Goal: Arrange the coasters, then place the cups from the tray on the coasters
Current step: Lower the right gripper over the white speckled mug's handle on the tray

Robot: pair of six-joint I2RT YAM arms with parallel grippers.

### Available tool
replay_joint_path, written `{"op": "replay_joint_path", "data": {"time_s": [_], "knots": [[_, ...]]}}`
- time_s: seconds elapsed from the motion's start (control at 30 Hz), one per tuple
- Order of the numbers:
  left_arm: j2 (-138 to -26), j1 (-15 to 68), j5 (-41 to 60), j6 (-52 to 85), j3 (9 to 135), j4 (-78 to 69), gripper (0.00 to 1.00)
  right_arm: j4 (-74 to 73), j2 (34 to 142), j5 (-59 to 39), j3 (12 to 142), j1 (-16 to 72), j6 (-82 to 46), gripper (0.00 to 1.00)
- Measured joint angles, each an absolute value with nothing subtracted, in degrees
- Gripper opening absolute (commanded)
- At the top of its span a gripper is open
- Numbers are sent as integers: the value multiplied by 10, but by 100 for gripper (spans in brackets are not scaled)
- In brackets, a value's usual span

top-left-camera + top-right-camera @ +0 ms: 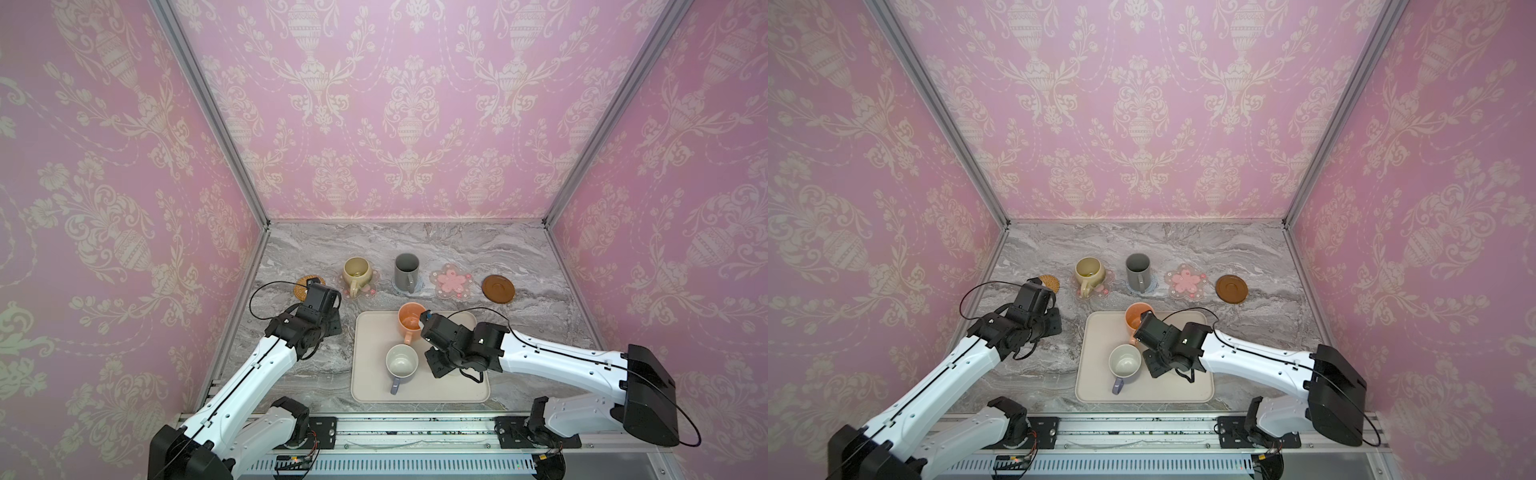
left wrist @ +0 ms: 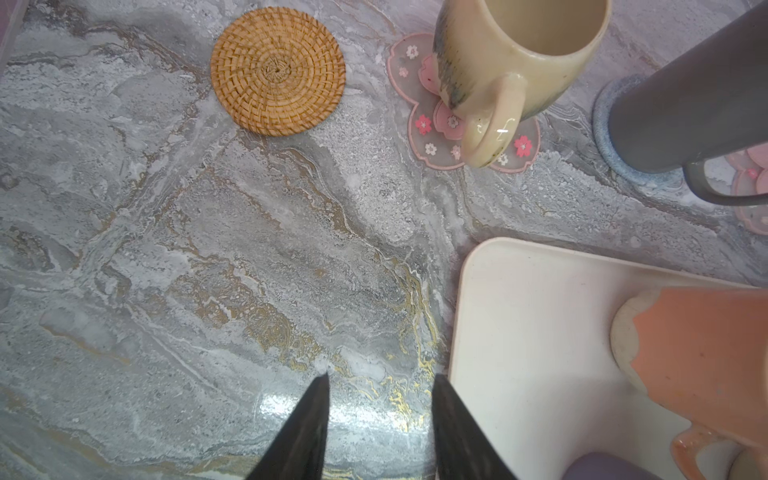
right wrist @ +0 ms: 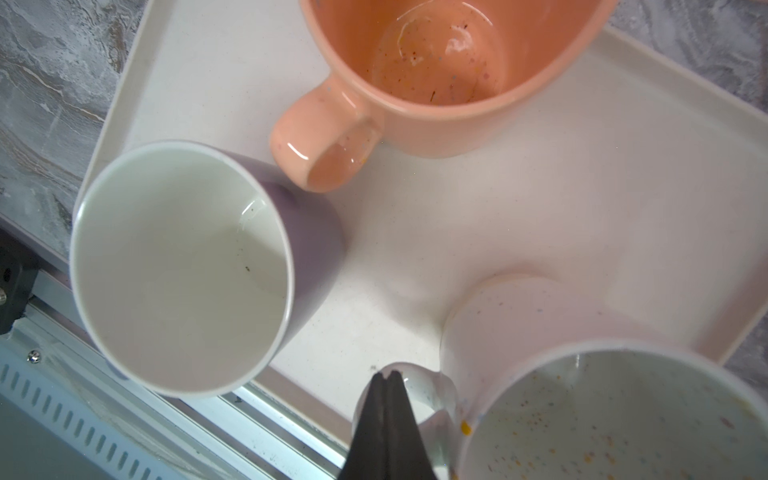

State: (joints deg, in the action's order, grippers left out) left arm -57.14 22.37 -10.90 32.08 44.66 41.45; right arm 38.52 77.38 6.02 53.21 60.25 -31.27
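Observation:
The coasters lie in a row behind the tray (image 1: pixel 370 332): rattan (image 1: pixel 302 286), a flowered one under the beige cup (image 1: pixel 356 271), a blue-grey one under the dark grey cup (image 1: pixel 406 271), a bare flowered one (image 1: pixel 451 282) and the brown disc (image 1: pixel 498 288). On the tray stand the peach cup (image 3: pixel 440 70), the lavender cup (image 3: pixel 178 266) and the speckled white cup (image 3: pixel 602 415). My right gripper (image 3: pixel 386 374) is shut, tips together over the speckled cup's handle (image 3: pixel 432 399); both top views hide that cup under the arm. My left gripper (image 2: pixel 380 378) hangs open and empty over marble beside the tray's left edge.
Pink patterned walls close in the marble table (image 1: pixel 519 257) at the back and both sides. A metal rail (image 1: pixel 415 428) runs along the front edge below the tray. The peach and lavender cups stand close together, left of my right gripper.

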Motion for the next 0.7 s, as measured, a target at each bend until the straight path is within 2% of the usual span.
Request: {"op": "replay_joint_path", "data": {"time_s": [0.7], "knots": [[-570, 224, -109, 323, 446, 415, 44, 425, 762, 69, 529, 627, -304, 0]]}}
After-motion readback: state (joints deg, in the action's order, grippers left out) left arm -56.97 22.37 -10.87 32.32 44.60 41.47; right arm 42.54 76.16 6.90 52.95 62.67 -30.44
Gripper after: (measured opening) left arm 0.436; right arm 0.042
